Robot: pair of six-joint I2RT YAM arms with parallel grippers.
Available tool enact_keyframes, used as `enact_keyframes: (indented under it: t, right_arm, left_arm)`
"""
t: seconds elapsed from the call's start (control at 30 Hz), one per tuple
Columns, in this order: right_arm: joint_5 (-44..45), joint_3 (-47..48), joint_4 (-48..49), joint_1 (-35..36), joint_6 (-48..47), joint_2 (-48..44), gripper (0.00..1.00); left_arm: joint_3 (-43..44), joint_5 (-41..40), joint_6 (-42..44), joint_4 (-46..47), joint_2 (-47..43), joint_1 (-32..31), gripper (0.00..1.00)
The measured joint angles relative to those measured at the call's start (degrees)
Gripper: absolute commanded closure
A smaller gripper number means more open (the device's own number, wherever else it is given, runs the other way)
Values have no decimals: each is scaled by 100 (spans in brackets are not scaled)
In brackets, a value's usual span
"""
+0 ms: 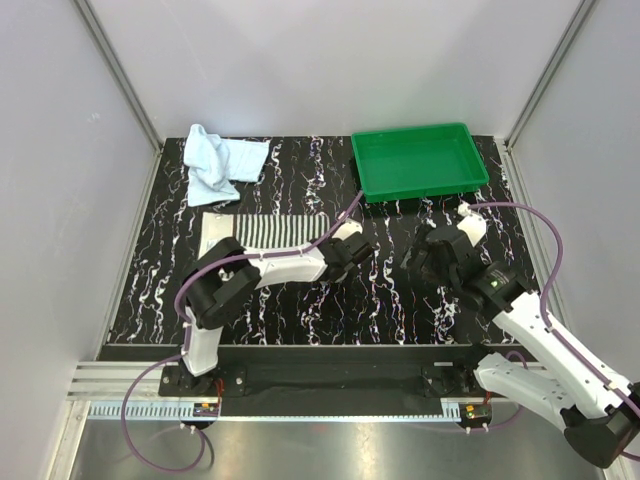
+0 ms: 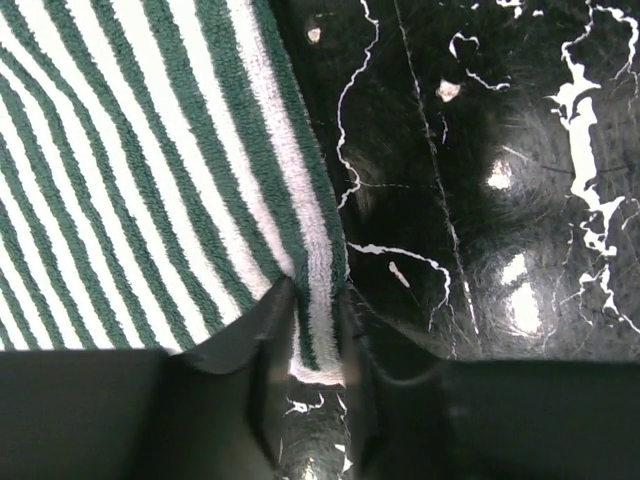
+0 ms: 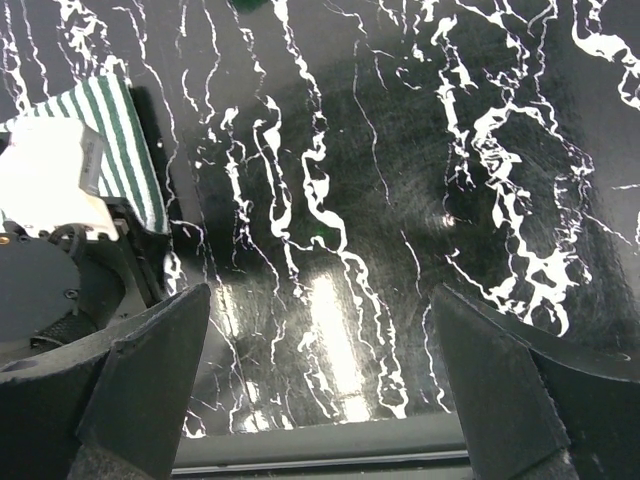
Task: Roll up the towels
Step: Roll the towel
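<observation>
Left wrist: my left fingers [image 2: 245,375] grasp the green-striped towel [image 2: 150,180] at its edge on the counter [image 2: 480,130]; right fingers [image 3: 150,380] released, holding nothing.

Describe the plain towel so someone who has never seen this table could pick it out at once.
On the black, white-veined mat, go to the far left corner, across from the green tray at the far right. The pale blue towel lies there in a crumpled heap. Unlike the striped towel spread flat beside it on the near side, it is plain and bunched.
</observation>
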Motion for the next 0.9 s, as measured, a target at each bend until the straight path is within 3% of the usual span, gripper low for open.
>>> enact_keyframes:
  t: [0.07, 0.3, 0.5, 0.67, 0.9]
  right_arm:
    - [2, 0, -44, 0, 11, -15, 0]
    - [431, 129, -507, 0, 153, -92, 0]
    - [553, 232, -671, -4, 334, -68, 0]
    - [-299, -87, 37, -11, 251, 35, 9]
    - [-1596, -339, 949, -11, 28, 1207, 11]
  left_arm:
    - [-42, -11, 15, 68, 2, 0, 100]
    - [-542, 39, 96, 586, -306, -151, 100]
    - [-1757, 444, -44, 1147, -1309, -970, 100]
    - [-2815, 780, -450, 1480, -2404, -1475, 100]
    - [-3941, 787, -999, 1652, -3748, -1727, 100]
